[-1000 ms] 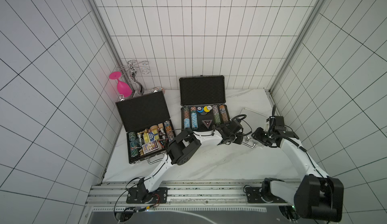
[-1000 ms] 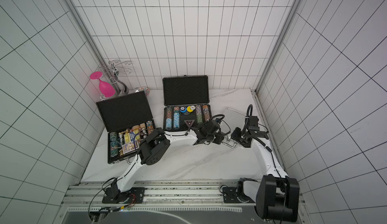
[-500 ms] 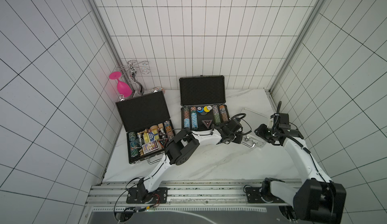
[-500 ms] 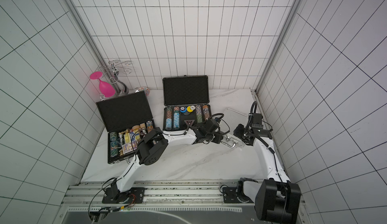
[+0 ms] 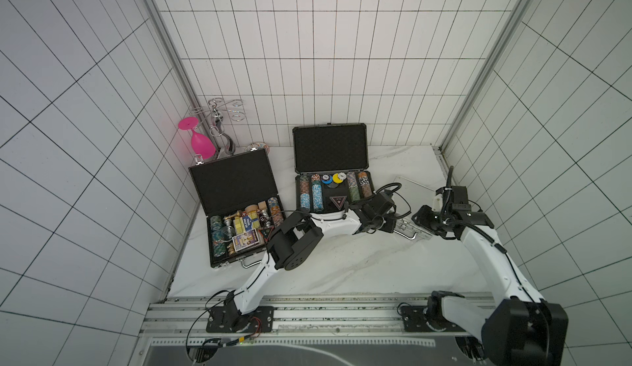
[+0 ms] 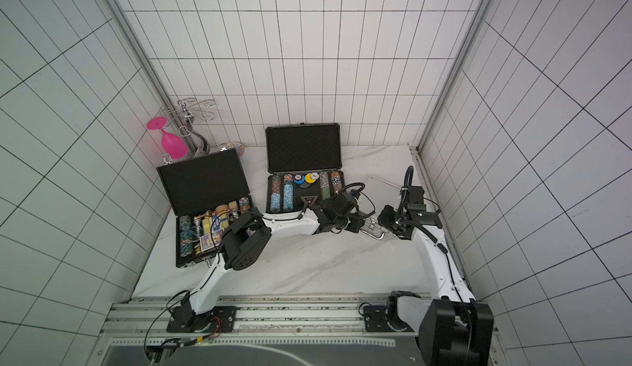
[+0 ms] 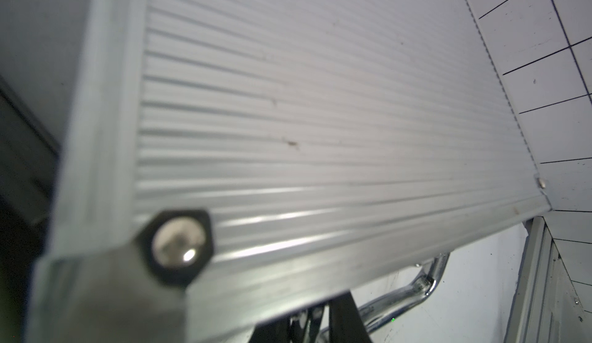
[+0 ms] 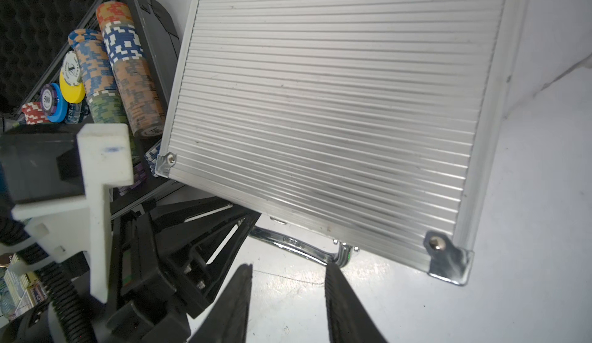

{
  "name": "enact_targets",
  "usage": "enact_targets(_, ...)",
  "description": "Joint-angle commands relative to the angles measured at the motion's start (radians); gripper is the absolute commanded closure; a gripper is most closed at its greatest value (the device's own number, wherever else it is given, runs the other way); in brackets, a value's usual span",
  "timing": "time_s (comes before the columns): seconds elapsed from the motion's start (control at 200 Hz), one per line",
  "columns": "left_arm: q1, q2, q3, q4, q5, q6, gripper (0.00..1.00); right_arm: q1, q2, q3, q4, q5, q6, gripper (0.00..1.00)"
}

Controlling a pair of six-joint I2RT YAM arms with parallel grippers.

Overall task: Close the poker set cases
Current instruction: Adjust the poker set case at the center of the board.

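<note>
Two poker set cases stand open. The dark one (image 5: pixel 232 183) at the left holds chips and cards. The black one (image 5: pixel 330 149) in the middle holds rows of chips. The silver aluminium case (image 5: pixel 415 196) lies at the right with its ribbed lid (image 8: pixel 320 101) down. Its chrome handle (image 8: pixel 298 242) faces the front. My left gripper (image 8: pixel 253 216) is at that case's front edge by the handle, fingers close together and tips partly under the lid edge. My right gripper (image 8: pixel 286 280) hovers open above the table just in front of the handle, holding nothing.
A pink glass (image 5: pixel 201 142) hangs upside down on a chrome rack (image 5: pixel 219 118) in the back left corner, with a small dish (image 5: pixel 256 149) beside it. The right wall and its rail (image 5: pixel 441 162) run close to the silver case. The marble table (image 5: pixel 342 272) reaches the front rail.
My right arm has shifted slightly at the silver case's front right and its jaws have narrowed a little. The left arm and all three cases have stayed where they were.
</note>
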Motion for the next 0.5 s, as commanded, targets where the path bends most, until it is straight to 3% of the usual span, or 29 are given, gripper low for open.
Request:
enact_targets(0.0,0.003,-0.121,0.02,0.149,0.012,0.02,1.0,0.007,0.006,-0.067,0.036,-0.037,-0.001,0.6)
enact_targets(0.11,0.002,-0.127,0.008,0.157,0.014,0.026,1.0,0.008,0.012,-0.098,0.07,-0.053,0.009,0.6)
enact_targets(0.315,-0.004,-0.089,-0.044,0.185,0.012,-0.003,1.0,0.008,-0.04,-0.032,0.033,0.047,0.009,0.6)
enact_targets(0.495,-0.014,-0.051,-0.057,0.211,0.001,-0.006,1.0,0.008,-0.02,-0.012,0.019,0.03,0.007,0.6)
